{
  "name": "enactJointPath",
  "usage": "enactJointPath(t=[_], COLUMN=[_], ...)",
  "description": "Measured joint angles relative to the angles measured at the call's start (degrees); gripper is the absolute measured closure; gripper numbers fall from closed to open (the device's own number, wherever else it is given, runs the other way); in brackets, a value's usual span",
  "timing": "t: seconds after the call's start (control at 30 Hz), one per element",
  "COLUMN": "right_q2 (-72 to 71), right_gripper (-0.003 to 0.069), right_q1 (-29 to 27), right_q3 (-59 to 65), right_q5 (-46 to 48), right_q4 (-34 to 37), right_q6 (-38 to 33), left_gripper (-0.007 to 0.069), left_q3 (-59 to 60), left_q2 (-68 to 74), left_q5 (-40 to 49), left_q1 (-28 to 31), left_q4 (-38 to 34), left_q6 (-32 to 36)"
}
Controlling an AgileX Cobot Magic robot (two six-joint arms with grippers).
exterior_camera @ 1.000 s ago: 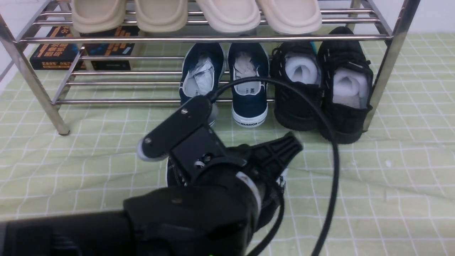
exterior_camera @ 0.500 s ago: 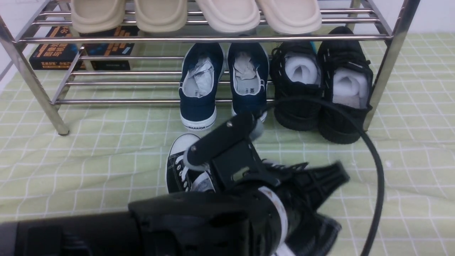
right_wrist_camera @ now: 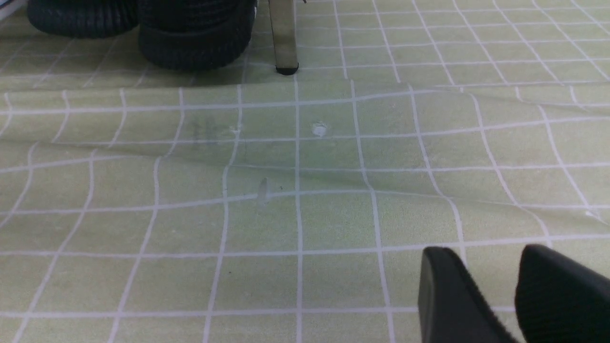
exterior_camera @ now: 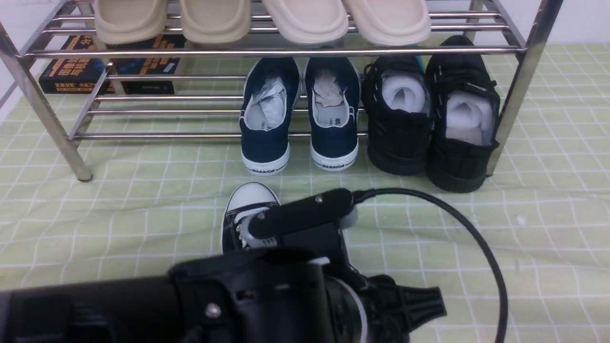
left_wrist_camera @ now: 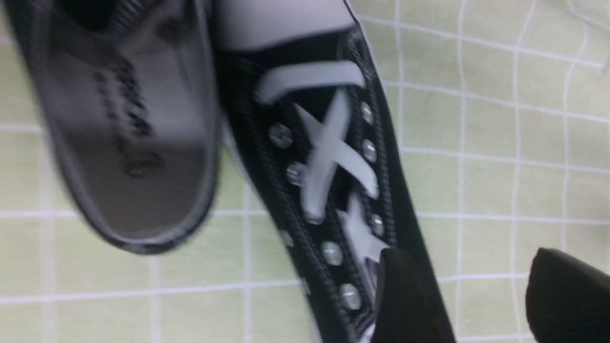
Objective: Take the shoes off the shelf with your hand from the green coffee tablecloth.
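One black canvas sneaker with a white toe cap (exterior_camera: 250, 199) lies on the green checked cloth (exterior_camera: 143, 224) in front of the chrome shelf (exterior_camera: 43, 107); my left arm (exterior_camera: 267, 295) hides the rest of the pair. In the left wrist view the laced sneaker (left_wrist_camera: 329, 157) lies beside its mate (left_wrist_camera: 128, 143), whose grey insole shows, blurred. My left gripper (left_wrist_camera: 481, 271) is open and empty, one finger (left_wrist_camera: 410, 300) over the laced sneaker's side, bare cloth between the jaws. My right gripper (right_wrist_camera: 481, 257) is open and empty low over the cloth.
Navy slip-ons (exterior_camera: 298, 116) and all-black foam-stuffed shoes (exterior_camera: 431, 114) stand on the shelf's lower tier, heels out. Beige slippers (exterior_camera: 262, 19) lie on the top tier. Books (exterior_camera: 107, 64) lie behind the shelf at left. A black cable (exterior_camera: 476, 247) loops right of my arm.
My left arm swung right, then drew back toward the camera and lower. The sneaker's white toe cap, covered a second ago, now shows in front of the arm.
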Motion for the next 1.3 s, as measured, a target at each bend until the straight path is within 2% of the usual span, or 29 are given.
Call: enactJointPath(t=[0.13,0.17,0.23,0.37,0.43,0.5,0.63,0.73,0.87,0.97,1.07,1.1,1.13,1.2,1.3], right_q2=[0.00,0.00,0.00,0.00,0.00,0.00,0.00,0.00,0.00,0.00,0.00,0.00,0.00,0.00,0.00], right_gripper=[0.0419,0.0419,0.0419,0.0419,0.0419,0.0419,0.0419,0.0419,0.0419,0.0419,0.0419,0.0419,0.0419,0.0419,0.0419], right_q1=[0.00,0.00,0.00,0.00,0.00,0.00,0.00,0.00,0.00,0.00,0.00,0.00,0.00,0.00,0.00], right_q3=[0.00,0.00,0.00,0.00,0.00,0.00,0.00,0.00,0.00,0.00,0.00,0.00,0.00,0.00,0.00], right_q5=[0.00,0.00,0.00,0.00,0.00,0.00,0.00,0.00,0.00,0.00,0.00,0.00,0.00,0.00,0.00], right_q4=[0.00,0.00,0.05,0.05,0.05,0.05,0.05,0.05,0.05,0.05,0.05,0.05,0.05,0.05,0.05], right_q6=[0.00,0.00,0.00,0.00,0.00,0.00,0.00,0.00,0.00,0.05,0.10,0.10,0.10,0.15,0.15], left_gripper=[0.0246,0.0279,0.0355,0.0552,0.0607,0.0620,0.0624,0.0624,0.0589,0.0506,0.0386,0.0386,0.0354,0.0251,0.0189], left_q3=[-6.03,-10.25,-15.45,-20.88,-21.11,-20.58,-13.11,-9.39,-6.51,-6.41,-6.34,-6.34,-6.34,-6.34,-6.34], left_q2=[-2.81,-4.43,-5.80,-8.58,-9.49,-9.81,-7.79,-4.90,2.96,8.36,11.73,11.88,12.31,12.96,12.96], left_q5=[10.76,17.57,22.99,25.21,25.62,25.62,25.62,24.72,17.56,13.08,10.51,10.51,9.88,7.53,5.76], left_q1=[0.00,0.05,0.22,1.30,2.95,4.03,5.45,5.50,5.39,5.39,5.39,5.39,5.39,5.39,5.39], left_q4=[2.21,3.12,3.61,-0.38,-4.90,-7.68,-18.10,-22.29,-27.08,-27.23,-27.25,-27.30,-27.30,-27.24,-25.83], left_q6=[6.23,10.13,16.05,27.09,30.14,30.99,31.97,31.60,31.83,32.25,32.19,32.19,32.13,32.03,31.85])
